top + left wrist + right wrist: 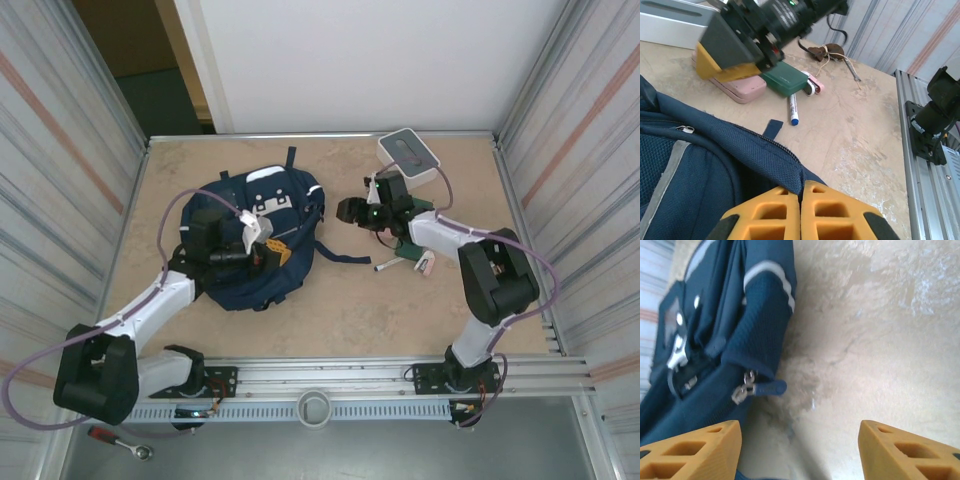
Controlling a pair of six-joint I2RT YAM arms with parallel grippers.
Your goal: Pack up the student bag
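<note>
Cropped left tool (801, 192) on student bag (700, 160)

Bright even light, blurred close foreground

I count one student bag (230, 285), one white box (408, 152), one pink case (742, 89), one green case (785, 80) and one marker (793, 107).

white box (409, 153), pink case (744, 90), green case (787, 80), blue-capped pen (793, 110)
</note>
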